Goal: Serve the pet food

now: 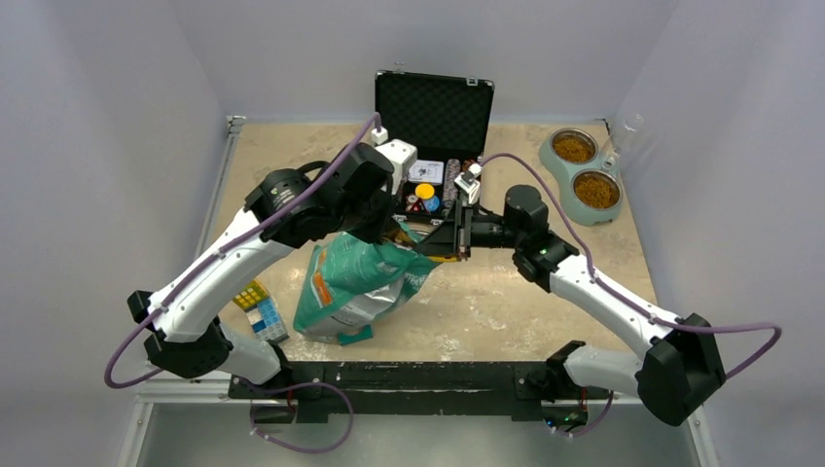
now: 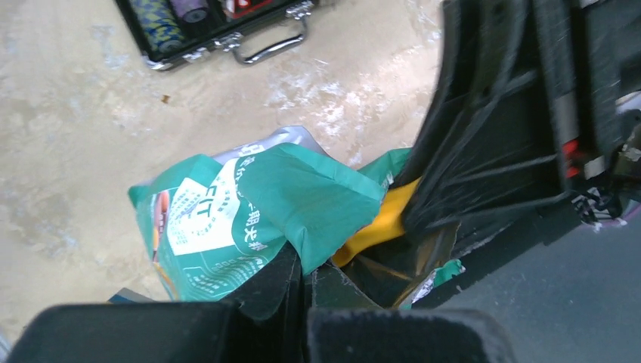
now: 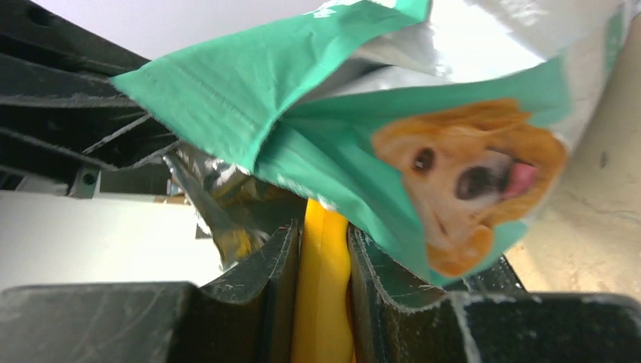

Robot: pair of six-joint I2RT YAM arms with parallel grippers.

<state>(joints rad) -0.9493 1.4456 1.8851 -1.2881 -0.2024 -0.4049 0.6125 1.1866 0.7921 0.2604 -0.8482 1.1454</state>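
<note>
Presently, left pincer [image 2: 306, 299] clamps the rim of the teal bag [image 2: 302, 189], seemingly to hold its mouth open; right pincer [image 3: 321, 257] grips a yellow handle [image 3: 321, 318] reaching inside, probably a scoop. Pet food [image 1: 574, 148] lies in both feeder bowls [image 1: 582, 171], far right of the worktop [image 1: 506, 292].

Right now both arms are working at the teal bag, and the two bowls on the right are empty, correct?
No. The top external view shows brown kibble in both bowls of the double feeder; they are not empty. The rest is right.
</note>
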